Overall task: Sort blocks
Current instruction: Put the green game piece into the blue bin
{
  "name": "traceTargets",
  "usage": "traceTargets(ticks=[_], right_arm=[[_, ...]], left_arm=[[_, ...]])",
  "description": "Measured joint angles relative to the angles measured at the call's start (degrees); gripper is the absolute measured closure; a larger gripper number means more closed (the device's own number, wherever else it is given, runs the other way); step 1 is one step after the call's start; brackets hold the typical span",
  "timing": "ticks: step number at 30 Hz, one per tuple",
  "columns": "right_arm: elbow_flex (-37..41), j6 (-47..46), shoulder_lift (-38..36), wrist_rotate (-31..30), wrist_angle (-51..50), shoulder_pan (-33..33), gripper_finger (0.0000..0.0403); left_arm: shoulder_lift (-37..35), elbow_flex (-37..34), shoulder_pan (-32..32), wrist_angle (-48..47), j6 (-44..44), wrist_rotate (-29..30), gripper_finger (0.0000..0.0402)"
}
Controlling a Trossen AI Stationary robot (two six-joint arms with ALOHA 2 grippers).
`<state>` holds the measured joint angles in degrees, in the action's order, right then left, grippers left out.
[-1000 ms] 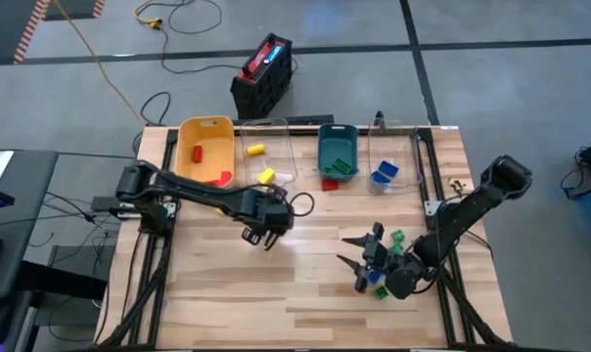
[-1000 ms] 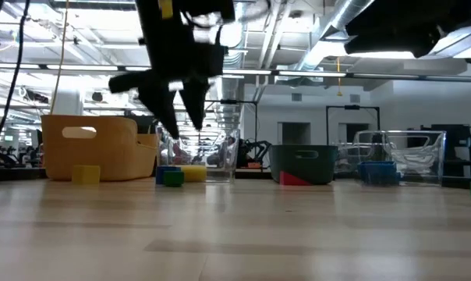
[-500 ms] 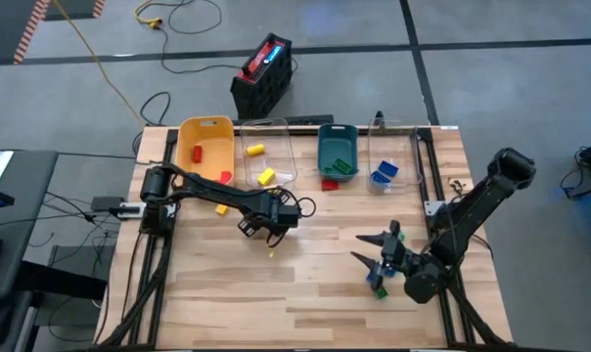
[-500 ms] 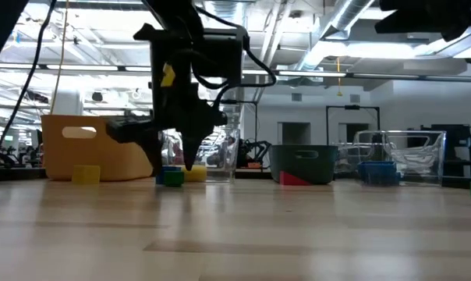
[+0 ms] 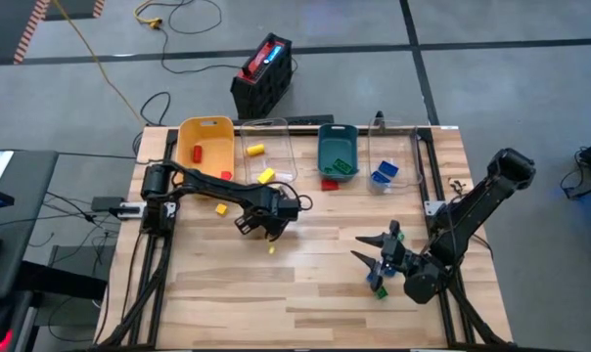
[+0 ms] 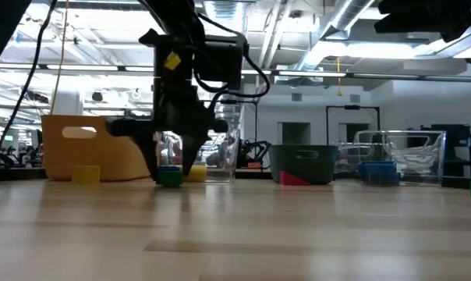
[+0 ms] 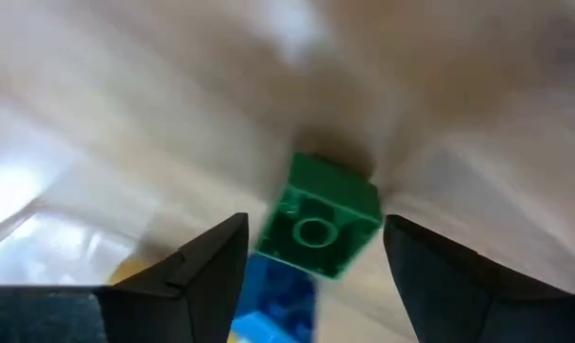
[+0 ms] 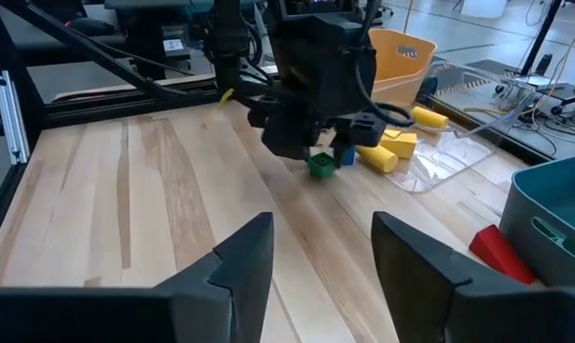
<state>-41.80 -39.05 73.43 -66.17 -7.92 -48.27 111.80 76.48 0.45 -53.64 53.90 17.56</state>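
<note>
Green block (image 7: 318, 230) lies tilted on worktop (image 5: 305, 274) between released jaws of left gripper (image 5: 259, 227), hollow underside facing them; right gripper (image 5: 376, 262) jaws released, empty.

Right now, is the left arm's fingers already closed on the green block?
No. In the left wrist view the green block sits on the table between the open left fingers, clear gaps on both sides.
</note>
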Motion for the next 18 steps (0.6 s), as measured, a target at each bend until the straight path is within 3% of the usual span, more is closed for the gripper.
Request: traceTargets(ticks=[6, 12, 18], right_arm=[[0.0, -0.02, 0.0, 0.01, 0.02, -0.11, 0.0213], [0.0, -0.04, 0.01, 0.02, 0.0, -0.11, 0.0214], [0.0, -0.04, 0.0, 0.04, -0.15, 0.04, 0.0214]], left_arm=[[2.42, -0.05, -0.49, -0.82, 2.41, -1.03, 0.0196], [2.6, -0.05, -1.73, -1.89, -0.38, -0.97, 0.0263], [1.13, -0.25, -1.98, -2.67, -6.7, -1.75, 0.0263]])
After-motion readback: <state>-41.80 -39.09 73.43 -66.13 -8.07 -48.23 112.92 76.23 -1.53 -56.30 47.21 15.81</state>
